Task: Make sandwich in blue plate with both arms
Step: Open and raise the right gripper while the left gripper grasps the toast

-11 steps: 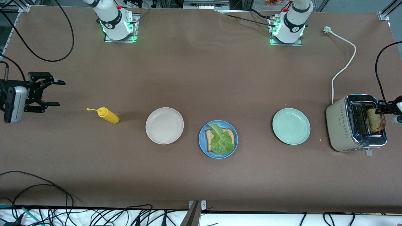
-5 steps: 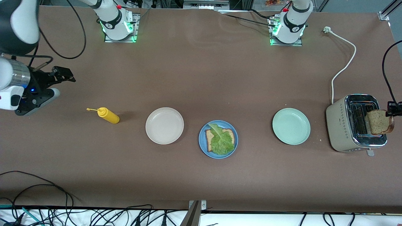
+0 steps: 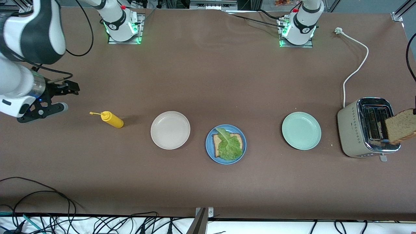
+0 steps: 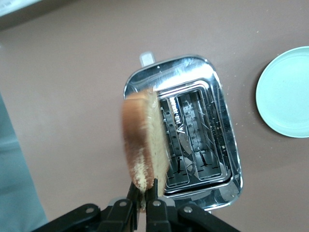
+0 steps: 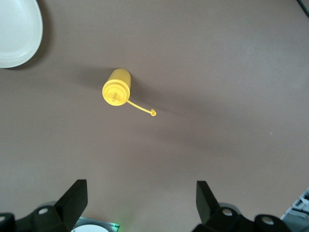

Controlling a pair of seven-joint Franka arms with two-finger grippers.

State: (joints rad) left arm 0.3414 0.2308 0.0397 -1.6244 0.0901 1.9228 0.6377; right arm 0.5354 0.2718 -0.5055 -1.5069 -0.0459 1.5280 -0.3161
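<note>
Hanging edge-down over the toaster, bread slice in left tool.

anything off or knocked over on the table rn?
Nothing spilled or damaged. Two small things: the yellow squeeze bottle has its cap off, dangling on its tether, near the right arm's end of the table. The toaster is unplugged, with its plug lying loose on the table near the left arm's base.

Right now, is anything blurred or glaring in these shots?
Front view: right arm sharp, bread soft at the frame edge. Left wrist view: bread blurred, glare on the toaster chrome. Right wrist view: bottle sharp, soft shadow.
</note>
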